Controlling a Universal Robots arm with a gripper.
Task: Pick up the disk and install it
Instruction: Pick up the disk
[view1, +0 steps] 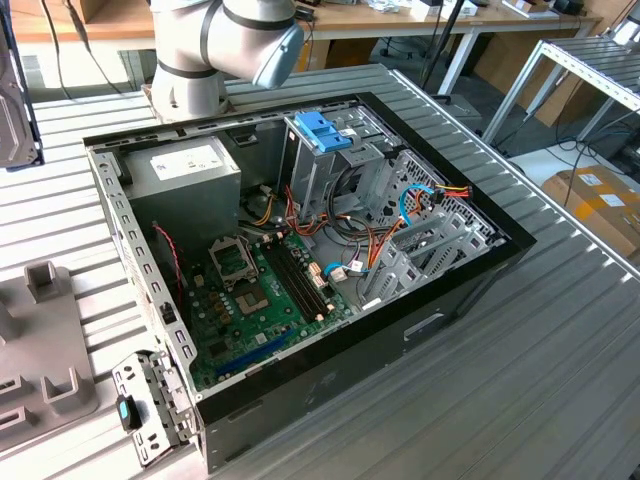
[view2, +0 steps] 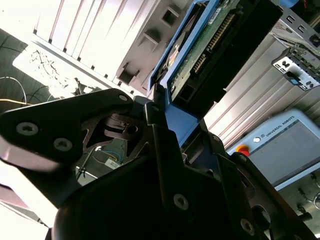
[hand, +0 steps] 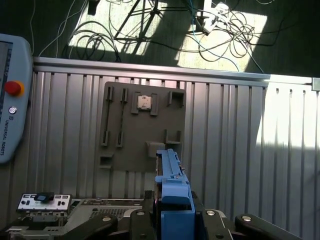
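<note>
**Disk held in the gripper, clear of the surface**

The disk (view2: 225, 47) sat in the gripper (view2: 177, 127), which was clenched on its near end. The rest of the disk reached out past the fingertips, with its circuit-board face showing in the second wrist view. In the first wrist view it appeared edge-on, with a blue side rail (hand: 171, 180) running out from between the fingers. Beyond the disk, under the gripper, lay a grey fixture plate (hand: 142, 125) on the ribbed metal surface (hand: 235, 150), and the disk hung apart from both. A teach pendant (hand: 12, 115) rested off to one side of the gripper.

The open computer case (view1: 400, 330) stood on the same surface, and its drive cage (view1: 330, 170) had loose cables (view1: 375, 250) hanging just beside it.

The hold looked narrow, at one end only. With most of the disk's weight hanging beyond the fingers, a quick swing could make it pivot or slip. A tilted disk would probably catch its rails on the cage mouth and jam. The cables might also snag it or get pinched behind it.
</note>
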